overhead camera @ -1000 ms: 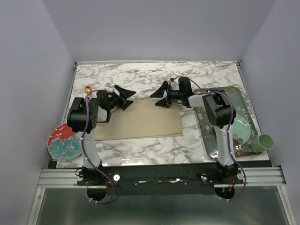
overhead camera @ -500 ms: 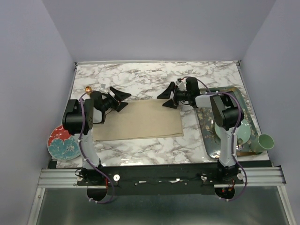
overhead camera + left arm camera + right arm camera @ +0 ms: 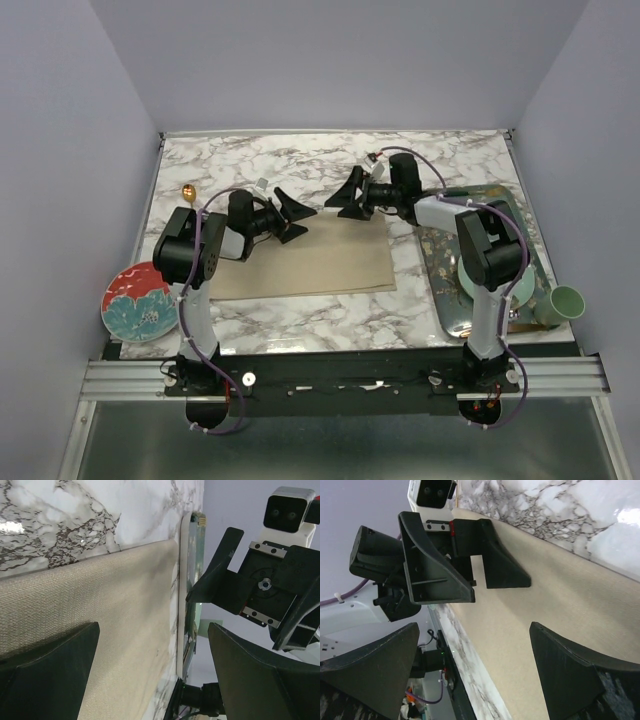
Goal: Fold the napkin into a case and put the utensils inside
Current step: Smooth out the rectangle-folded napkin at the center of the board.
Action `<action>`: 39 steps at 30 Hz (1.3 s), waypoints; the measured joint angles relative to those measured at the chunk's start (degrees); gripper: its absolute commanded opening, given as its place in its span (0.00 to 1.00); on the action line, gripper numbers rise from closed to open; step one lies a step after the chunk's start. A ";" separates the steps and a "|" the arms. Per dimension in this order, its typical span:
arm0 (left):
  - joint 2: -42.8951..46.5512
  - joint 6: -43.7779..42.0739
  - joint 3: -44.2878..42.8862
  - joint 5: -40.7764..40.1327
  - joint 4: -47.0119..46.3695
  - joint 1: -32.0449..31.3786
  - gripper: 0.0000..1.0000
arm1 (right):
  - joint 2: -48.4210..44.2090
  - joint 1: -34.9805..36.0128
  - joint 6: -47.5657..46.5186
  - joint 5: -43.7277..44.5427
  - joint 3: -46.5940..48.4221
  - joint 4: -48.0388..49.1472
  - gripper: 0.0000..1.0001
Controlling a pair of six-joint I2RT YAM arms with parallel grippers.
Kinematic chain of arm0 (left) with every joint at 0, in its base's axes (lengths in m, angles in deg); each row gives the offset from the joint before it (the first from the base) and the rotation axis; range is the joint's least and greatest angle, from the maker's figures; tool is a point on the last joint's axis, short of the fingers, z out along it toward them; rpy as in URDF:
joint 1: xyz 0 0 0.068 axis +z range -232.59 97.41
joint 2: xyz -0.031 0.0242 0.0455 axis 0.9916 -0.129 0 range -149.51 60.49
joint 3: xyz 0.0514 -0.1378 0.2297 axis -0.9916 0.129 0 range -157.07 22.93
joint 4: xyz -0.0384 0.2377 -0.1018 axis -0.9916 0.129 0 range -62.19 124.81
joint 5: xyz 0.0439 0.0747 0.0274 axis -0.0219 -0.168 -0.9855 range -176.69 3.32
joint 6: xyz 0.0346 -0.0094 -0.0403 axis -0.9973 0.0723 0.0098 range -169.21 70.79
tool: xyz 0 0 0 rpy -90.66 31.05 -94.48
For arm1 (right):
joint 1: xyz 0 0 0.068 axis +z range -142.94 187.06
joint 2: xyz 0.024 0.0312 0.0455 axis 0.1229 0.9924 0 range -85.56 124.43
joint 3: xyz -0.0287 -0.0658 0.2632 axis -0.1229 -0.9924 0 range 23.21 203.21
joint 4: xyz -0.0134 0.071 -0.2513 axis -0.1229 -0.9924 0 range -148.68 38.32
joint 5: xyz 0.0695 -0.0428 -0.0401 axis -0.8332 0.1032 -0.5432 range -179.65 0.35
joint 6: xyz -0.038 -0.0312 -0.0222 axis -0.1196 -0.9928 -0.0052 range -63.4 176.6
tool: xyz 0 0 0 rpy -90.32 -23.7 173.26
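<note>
The beige napkin (image 3: 300, 262) lies flat as a wide rectangle on the marble table (image 3: 300, 160). My left gripper (image 3: 290, 215) hangs open over the napkin's far edge, left of centre. The right gripper (image 3: 340, 200) is open too, facing it just beyond the far edge, a short gap between them. In the left wrist view the napkin (image 3: 100, 620) runs under the open gripper (image 3: 155, 670), with nothing between the fingers. The right wrist view shows the napkin (image 3: 560, 620) below its open gripper (image 3: 475, 665). A gold spoon (image 3: 188, 190) lies at the far left. I cannot make out the fork.
A patterned tray (image 3: 445, 300) at the right holds a pale green plate (image 3: 522, 280). A green cup (image 3: 565, 303) stands at the tray's near right corner. A red and teal plate (image 3: 138, 303) sits at the near left. Purple walls enclose the table.
My left gripper has moved right along the napkin's far edge toward the centre. The right gripper drifted right, then came back left. Both stayed open; the napkin lies as before.
</note>
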 measured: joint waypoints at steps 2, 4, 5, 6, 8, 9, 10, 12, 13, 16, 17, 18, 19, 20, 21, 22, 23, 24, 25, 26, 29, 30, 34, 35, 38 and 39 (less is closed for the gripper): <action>-0.11 -0.09 -0.50 0.02 0.02 -0.35 0.99 | 0.22 0.85 0.87 0.09 0.24 0.90 1.00; -0.09 -0.07 -0.50 0.09 -0.04 -0.07 0.99 | 0.87 1.53 2.25 0.24 0.42 2.01 1.00; -0.09 -0.07 -0.50 0.24 -0.07 0.46 0.99 | 1.68 1.81 2.75 0.39 0.79 2.62 1.00; 0.04 -0.07 -0.42 0.59 -0.07 1.18 0.99 | 2.80 2.03 3.26 0.66 1.51 2.82 1.00; 0.79 -0.44 -0.20 0.92 0.52 3.17 0.99 | 4.98 2.23 4.26 1.42 3.15 3.28 1.00; 1.46 -1.01 -0.20 1.01 1.20 4.42 0.99 | 5.99 2.29 4.68 1.90 3.74 3.58 1.00; 2.25 -1.70 -0.20 1.01 2.19 5.57 0.99 | 6.82 2.40 4.96 2.69 4.20 3.67 1.00; 3.80 -3.08 -0.20 1.01 3.89 7.52 0.99 | 7.78 2.43 5.11 4.61 4.39 3.67 1.00; 4.50 -3.93 -0.20 1.01 4.72 8.83 0.99 | 7.93 2.47 5.11 5.75 4.37 3.48 1.00; 5.01 -5.68 -0.20 1.03 6.71 11.17 0.99 | 7.96 2.47 4.44 9.49 4.26 2.34 1.00; 4.98 -6.19 -0.17 1.03 7.43 11.74 0.99 | 7.85 2.47 3.98 10.84 3.87 1.99 1.00; 4.98 -6.58 -0.11 1.03 8.15 12.13 0.99 | 7.56 2.47 3.56 12.33 2.99 1.31 1.00; 4.98 -6.80 0.04 1.05 8.33 12.50 0.99 | 7.17 2.45 3.37 13.20 1.77 1.11 1.00; 4.98 -6.93 0.22 1.03 8.55 12.81 0.99 | 6.84 2.45 3.32 13.42 1.38 1.07 1.00; 4.98 -6.93 0.52 1.03 8.48 13.05 0.99 | 5.44 2.38 2.56 14.60 0.15 0.33 1.00; 4.96 -6.88 0.68 1.05 8.48 13.09 0.99 | 4.66 2.36 2.19 15.13 -0.44 -0.33 1.00; 4.96 -6.71 0.85 1.07 8.41 13.03 0.99 | 3.76 2.16 1.33 15.78 -1.09 -1.29 1.00; 4.94 -6.56 0.87 1.09 8.41 12.98 0.99 | 3.34 2.03 0.87 16.09 -1.27 -1.86 1.00; 4.85 -6.21 0.87 1.14 8.04 12.76 0.99 | 2.99 1.97 0.26 16.26 -1.42 -2.49 1.00; 4.83 -5.99 0.87 1.16 7.74 12.70 0.99 | 2.78 1.90 -0.42 16.28 -1.44 -2.97 1.00; 4.81 -5.38 0.87 1.11 6.91 11.96 0.99 | 2.27 1.60 -2.10 16.31 -1.33 -4.59 1.00; 4.63 -5.16 0.81 1.11 6.60 11.87 0.99 | 2.27 1.60 -2.40 16.28 -1.11 -5.01 1.00; 2.93 -5.05 0.24 1.03 6.36 12.09 0.99 | 2.58 1.60 -3.76 16.98 1.38 -8.57 1.00; 2.32 -4.94 0.13 1.22 6.32 12.57 0.99 | 2.78 1.55 -4.02 17.35 2.01 -9.38 1.00; 1.84 -5.09 -0.46 1.57 6.23 14.29 0.99 | 3.04 1.33 -4.37 18.03 2.36 -10.47 1.00; 1.79 -5.29 -0.50 1.60 6.29 15.04 0.99 | 3.04 1.33 -4.37 18.14 2.36 -10.64 1.00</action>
